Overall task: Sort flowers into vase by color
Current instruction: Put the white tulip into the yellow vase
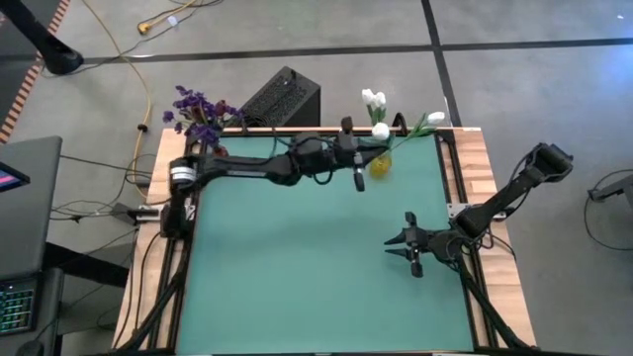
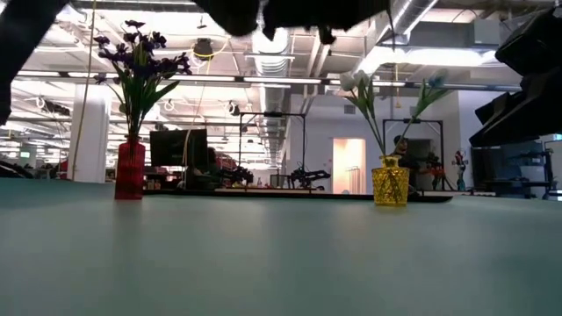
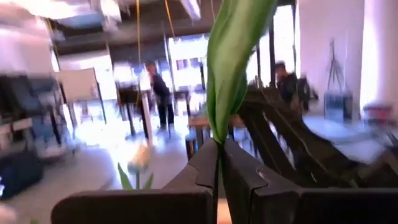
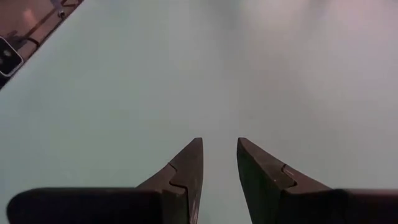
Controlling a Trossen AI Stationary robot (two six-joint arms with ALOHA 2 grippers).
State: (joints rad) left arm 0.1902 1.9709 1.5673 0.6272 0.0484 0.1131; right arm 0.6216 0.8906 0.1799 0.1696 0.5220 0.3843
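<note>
While the left gripper (image 1: 357,170) reaches across the far edge of the green table mat (image 1: 297,277), its fingers are pinched on a green stem and leaf (image 3: 233,62), seen up close in the left wrist view; it hangs just beside the yellow vase (image 1: 380,165) at the far right of the mat. From above, white tulips (image 1: 375,100) already stand in that yellow vase, with one more white bloom (image 1: 434,120) leaning off to the side. At the far left corner, the purple clustered flowers (image 1: 201,112) sit in their own vase — the low view shows it as a red vase (image 2: 130,171).

By my reading, the sorting is nearly finished: purple is placed, white is mostly placed, and the held stem looks to be the last one going in; no loose flowers lie on the mat, and no red-pink tulips appear in any view.

The right gripper (image 1: 408,246) waits low over the mat's right side, its fingers spread slightly apart and holding nothing — the right wrist view and the overhead view make that gap plain. Only the low view shows both vases' colours and upright stance; only the overhead view shows which arm is at the yellow vase.
</note>
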